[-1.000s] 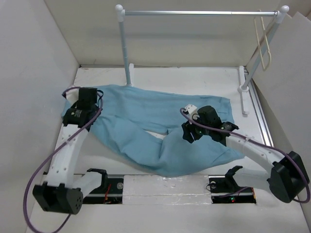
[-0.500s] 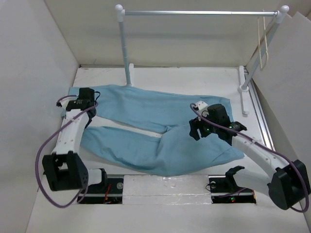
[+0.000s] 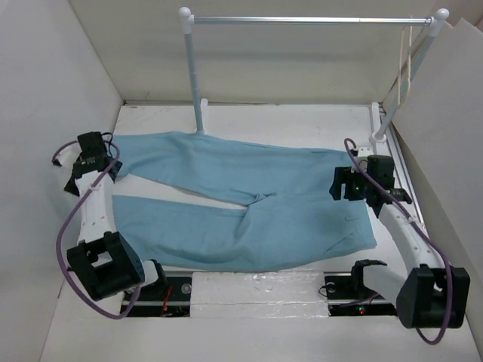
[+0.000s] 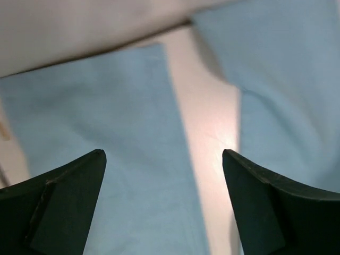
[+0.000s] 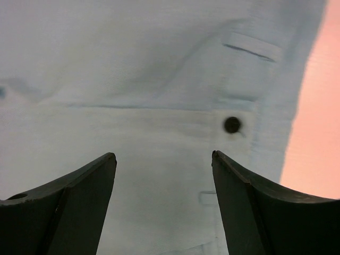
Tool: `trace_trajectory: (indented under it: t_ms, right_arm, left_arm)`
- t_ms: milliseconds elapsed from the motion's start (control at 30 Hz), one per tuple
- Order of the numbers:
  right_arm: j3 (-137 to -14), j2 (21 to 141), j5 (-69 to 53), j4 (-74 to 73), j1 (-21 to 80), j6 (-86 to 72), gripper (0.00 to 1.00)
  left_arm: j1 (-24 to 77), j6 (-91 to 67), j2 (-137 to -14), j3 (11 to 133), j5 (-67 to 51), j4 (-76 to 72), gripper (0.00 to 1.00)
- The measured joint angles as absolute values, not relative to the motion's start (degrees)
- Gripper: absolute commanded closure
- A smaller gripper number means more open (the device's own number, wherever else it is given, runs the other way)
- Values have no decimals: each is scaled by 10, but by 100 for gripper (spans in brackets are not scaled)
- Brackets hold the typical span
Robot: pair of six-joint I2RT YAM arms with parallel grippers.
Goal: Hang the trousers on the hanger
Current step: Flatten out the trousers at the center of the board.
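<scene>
At the left edge of the desk, the left gripper is held above the cuff ends of the trousers. In the left wrist view its jaws are seen spread wide, with nothing between them, over the bare strip that parts the two legs. Little room is left on that side, the wall being just beside the gripper.

The trousers are laid out flat across the middle of the desk, legs to the left, waist to the right. Spreading is judged done; folding, lifting and threading are all left. Open desk is seen beyond the far leg.

Over the waistband the right gripper is poised, its jaws likewise spread and empty, a dark button visible beneath in the right wrist view. The rail post base stands near it.

The hanger hangs from the right end of the silver rail, well apart from the cloth and untouched; the side wall crowds it closely.
</scene>
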State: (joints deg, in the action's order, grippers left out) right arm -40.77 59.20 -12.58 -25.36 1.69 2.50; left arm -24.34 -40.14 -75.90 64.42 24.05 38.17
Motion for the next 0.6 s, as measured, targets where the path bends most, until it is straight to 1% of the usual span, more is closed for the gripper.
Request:
trace_trajectory:
  t_ms: [200, 367, 433, 533, 567, 600]
  right_arm:
    - [-408, 697, -118, -190, -107, -21, 19]
    - [-421, 794, -123, -149, -183, -37, 15]
    - [-441, 840, -133, -142, -195, -34, 13]
    - [-466, 891, -159, -127, -196, -29, 13]
    - [-470, 897, -169, -117, -196, -28, 13]
    - [-472, 904, -179, -110, -196, -28, 16]
  left_arm:
    - [-28, -393, -675, 622, 166, 313, 20]
    - [129, -376, -673, 589, 128, 276, 20]
    - [173, -367, -685, 572, 112, 263, 20]
    - [203, -356, -689, 539, 91, 249, 20]
    - [206, -353, -689, 530, 84, 246, 21]
    - [206, -351, -689, 523, 78, 244, 21]
